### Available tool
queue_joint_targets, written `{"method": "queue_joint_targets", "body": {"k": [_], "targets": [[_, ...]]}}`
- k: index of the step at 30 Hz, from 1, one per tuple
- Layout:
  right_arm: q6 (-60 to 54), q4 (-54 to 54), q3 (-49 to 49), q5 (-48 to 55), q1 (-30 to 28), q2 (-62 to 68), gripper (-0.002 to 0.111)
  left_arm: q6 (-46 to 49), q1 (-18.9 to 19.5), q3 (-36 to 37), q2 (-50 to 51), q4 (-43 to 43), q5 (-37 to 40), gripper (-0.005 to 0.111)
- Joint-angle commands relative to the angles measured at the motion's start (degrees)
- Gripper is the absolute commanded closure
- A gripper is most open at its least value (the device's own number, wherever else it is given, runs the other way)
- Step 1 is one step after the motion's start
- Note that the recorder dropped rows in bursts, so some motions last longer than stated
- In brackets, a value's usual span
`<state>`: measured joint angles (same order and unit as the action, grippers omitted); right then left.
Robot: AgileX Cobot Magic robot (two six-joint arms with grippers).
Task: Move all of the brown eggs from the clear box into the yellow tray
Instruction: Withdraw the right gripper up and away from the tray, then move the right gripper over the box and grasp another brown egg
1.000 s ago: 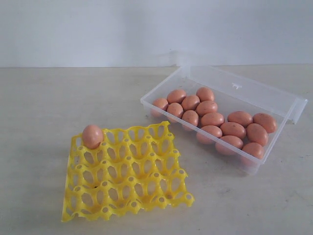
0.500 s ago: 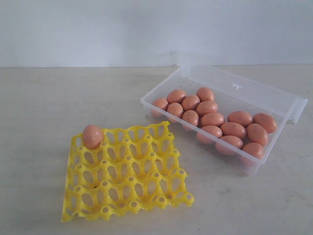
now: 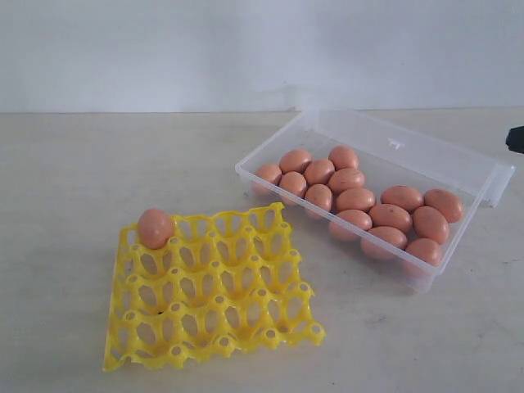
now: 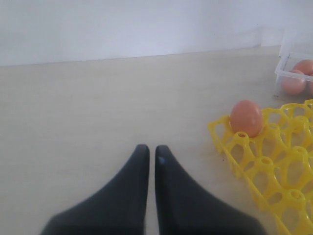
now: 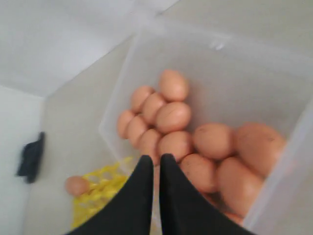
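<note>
Brown eggs (image 3: 360,201): matte pinkish ovals clustered in clear box (image 3: 368,135). Lone egg (image 3: 155,228) in yellow tray's (image 3: 219,300) 11 o'clock corner. Left gripper (image 4: 152,152) and right gripper (image 5: 156,161) both pressed together, empty.

We get soft, even light, slightly washed out. Shadows are faint, mostly under the yellow tray (image 3: 246,270). The exterior view is grainy but usable. The right wrist view is blurred across the brown eggs (image 5: 172,116). The left gripper (image 4: 151,149) is soft-edged close up.
</note>
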<state>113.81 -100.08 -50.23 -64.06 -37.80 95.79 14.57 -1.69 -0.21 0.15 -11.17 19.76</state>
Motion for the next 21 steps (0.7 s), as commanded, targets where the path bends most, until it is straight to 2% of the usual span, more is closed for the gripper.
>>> {"method": "queue_joint_targets", "body": {"k": [1,6,12,18,21], "targets": [[6.05,0.13,0.21,-5.91,2.95,-1.81,0.108,0.08,-0.25,0.21,-0.15,0.08,-0.25,0.103],[6.05,0.13,2.48,-5.91,11.18,-3.11,0.108,0.08,-0.25,0.21,-0.15,0.08,-0.25,0.103],[3.74,0.13,2.59,-5.91,25.9,-3.11,0.108,0.08,-0.25,0.21,-0.15,0.08,-0.25,0.103],[-8.13,0.13,2.59,-5.34,40.85,-6.24,0.108,0.08,-0.25,0.21,-0.15,0.08,-0.25,0.103],[-14.79,0.13,2.59,1.31,48.4,-11.93,0.108,0.08,-0.25,0.21,-0.15,0.08,-0.25,0.103]]}}
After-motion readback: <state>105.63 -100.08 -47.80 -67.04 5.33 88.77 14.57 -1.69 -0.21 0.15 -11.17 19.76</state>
